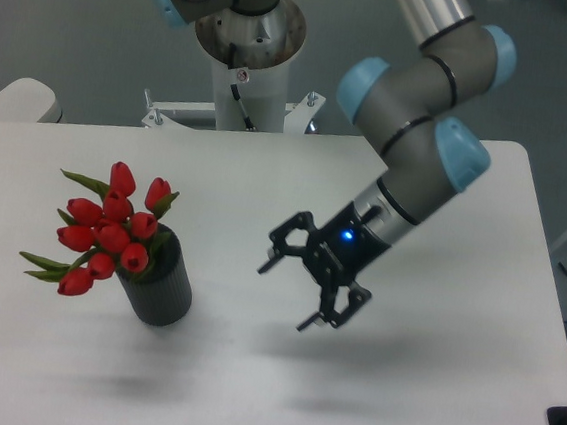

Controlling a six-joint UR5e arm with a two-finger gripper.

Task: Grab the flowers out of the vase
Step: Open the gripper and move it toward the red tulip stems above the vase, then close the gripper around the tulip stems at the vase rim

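Note:
The flowers (111, 231), a bunch of small red tulip buds with green leaves, stand in the vase (161, 286), a dark grey ribbed cylinder on the left part of the white table. The bunch leans toward the left. My gripper (284, 295) is open and empty. It hovers above the table to the right of the vase, clearly apart from it, with its fingers (269, 261) pointing down and to the left toward the vase.
The white table (447, 389) has its right edge near the arm and its front edge at the bottom. The arm's base column (246, 78) stands behind the table's far edge.

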